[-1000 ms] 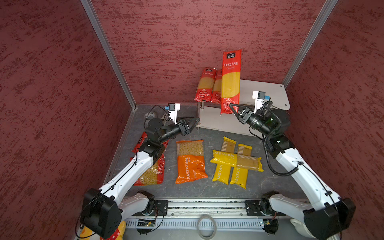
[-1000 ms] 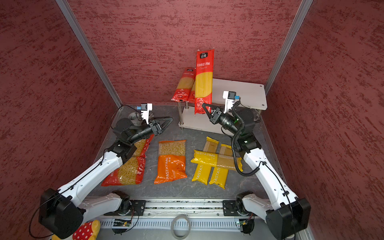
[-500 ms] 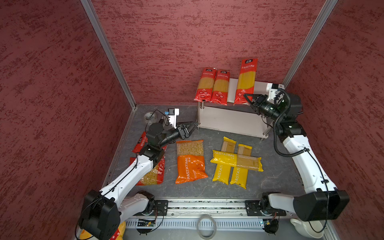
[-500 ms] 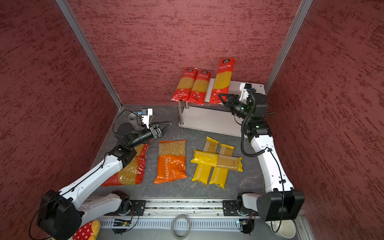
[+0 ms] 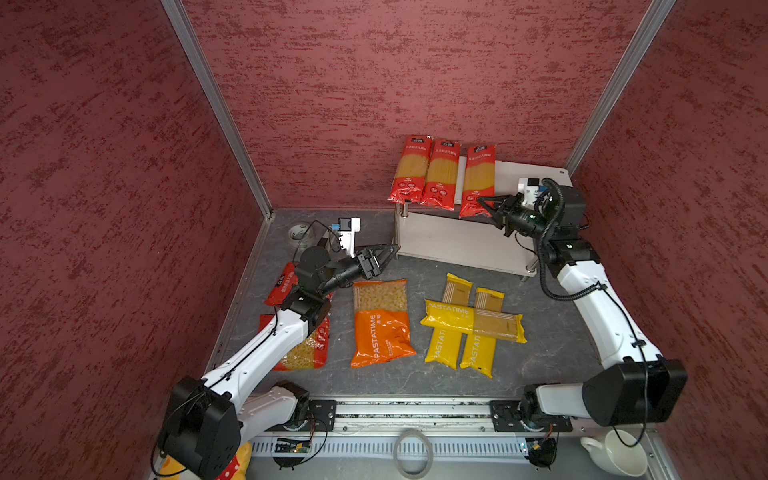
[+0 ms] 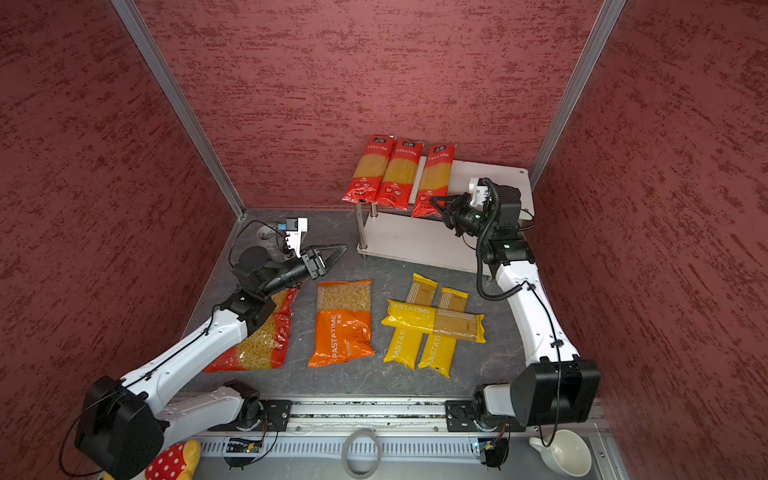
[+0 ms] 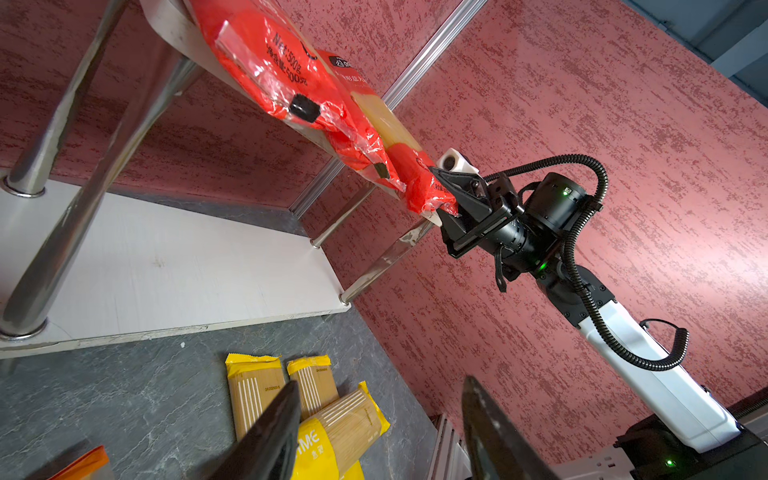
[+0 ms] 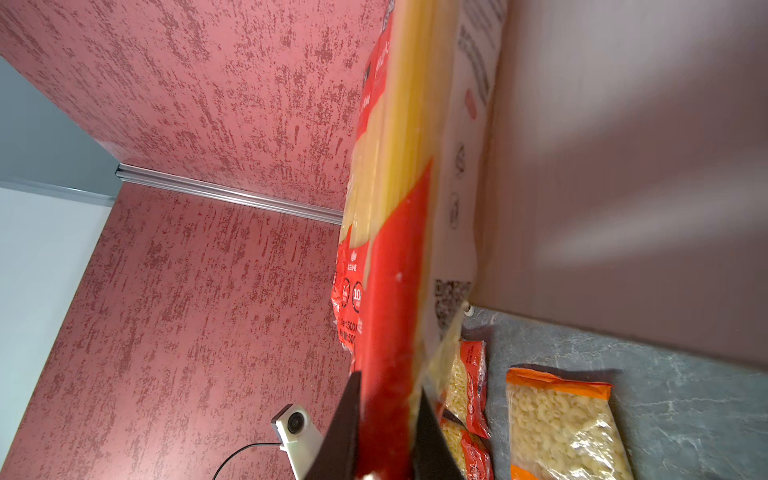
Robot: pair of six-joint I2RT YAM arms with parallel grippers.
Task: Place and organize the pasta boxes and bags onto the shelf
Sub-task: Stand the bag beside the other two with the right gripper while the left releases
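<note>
Three red spaghetti packs sit side by side on the top tier of the shelf (image 5: 525, 176), in the upper right of both top views. The rightmost pack (image 5: 478, 176) is the one my right jaws have clamped, nearly closed on its red lower end, which overhangs the shelf's front edge. From those jaws the pack runs straight away up the frame toward the back wall. Its long axis is parallel to its two neighbours (image 5: 442, 172), with a narrow gap between. I judge the coming move to be a slide of the pack left against its neighbour, to close that gap before the release. My left jaws hang about half open and empty over the bench (image 5: 552, 332), left of centre, just off the shelf's lower left corner. They are the nearer pair to the orange pack (image 5: 382, 328), which lies just below them in the frame, long axis up and down, clear end toward the shelf.
</note>
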